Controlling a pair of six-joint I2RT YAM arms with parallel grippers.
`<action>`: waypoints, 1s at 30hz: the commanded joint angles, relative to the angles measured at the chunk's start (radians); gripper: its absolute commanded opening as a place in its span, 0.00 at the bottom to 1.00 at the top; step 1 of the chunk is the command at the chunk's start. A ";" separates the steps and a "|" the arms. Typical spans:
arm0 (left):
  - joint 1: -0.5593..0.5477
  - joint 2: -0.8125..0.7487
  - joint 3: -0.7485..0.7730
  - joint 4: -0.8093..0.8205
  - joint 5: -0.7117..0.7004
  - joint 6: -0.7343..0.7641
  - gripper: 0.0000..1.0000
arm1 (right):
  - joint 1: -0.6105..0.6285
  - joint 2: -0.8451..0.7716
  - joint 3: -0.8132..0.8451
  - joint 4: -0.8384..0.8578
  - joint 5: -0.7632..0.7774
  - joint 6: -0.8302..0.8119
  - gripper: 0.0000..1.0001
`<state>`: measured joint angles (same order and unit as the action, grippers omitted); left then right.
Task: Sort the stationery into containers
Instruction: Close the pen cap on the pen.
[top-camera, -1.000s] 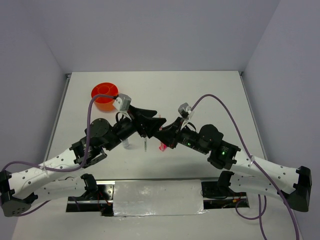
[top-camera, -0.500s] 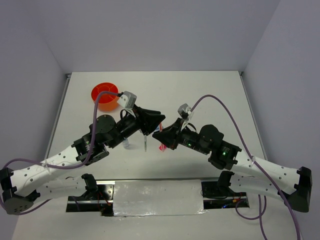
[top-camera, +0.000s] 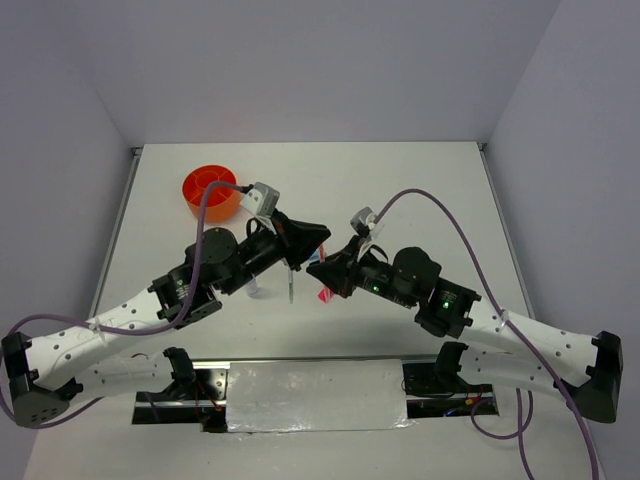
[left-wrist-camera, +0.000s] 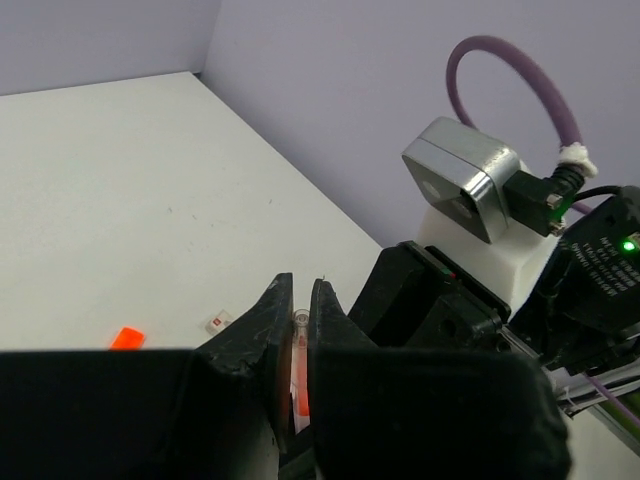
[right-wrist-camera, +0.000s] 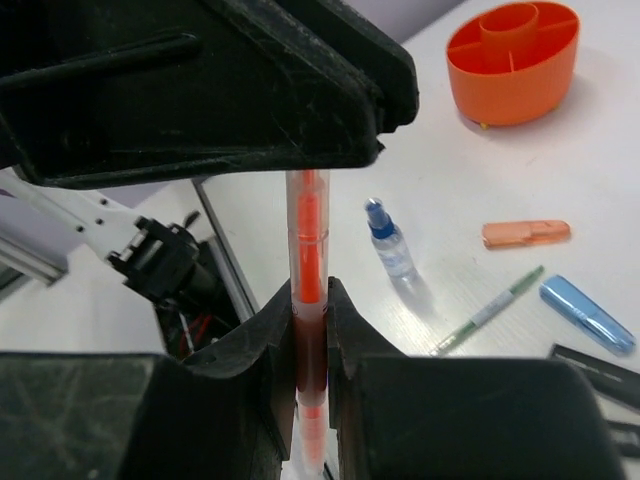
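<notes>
A thin orange pen stands upright between both grippers above the table. My right gripper is shut on its lower part. My left gripper is shut on the upper part of the orange pen, and one of its fingers fills the top of the right wrist view. In the top view the two grippers meet tip to tip, left gripper and right gripper. The orange organiser stands at the far left, also seen in the right wrist view as the organiser.
On the table lie a blue-capped clear bottle, a green pen, a salmon piece, a light-blue piece and a black item. A small orange piece and a small white item lie further out.
My left gripper has swung toward the right gripper and closed its jaws on the orange pen. The right gripper has kept its grip and barely moved.
</notes>
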<state>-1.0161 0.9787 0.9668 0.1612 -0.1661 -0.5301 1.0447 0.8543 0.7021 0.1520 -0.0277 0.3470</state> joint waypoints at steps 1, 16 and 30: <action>-0.001 0.029 0.020 -0.009 0.036 -0.005 0.00 | -0.012 0.023 0.141 0.002 0.025 -0.101 0.00; -0.065 0.112 -0.123 0.061 0.092 -0.062 0.00 | -0.210 0.215 0.619 -0.052 -0.224 -0.151 0.00; -0.096 0.040 -0.073 -0.098 -0.119 -0.051 0.18 | -0.187 0.131 0.428 -0.031 -0.324 -0.138 0.00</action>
<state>-1.0466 0.9936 0.9085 0.4541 -0.3660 -0.5598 0.8421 1.0473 1.1454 -0.2764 -0.3565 0.1993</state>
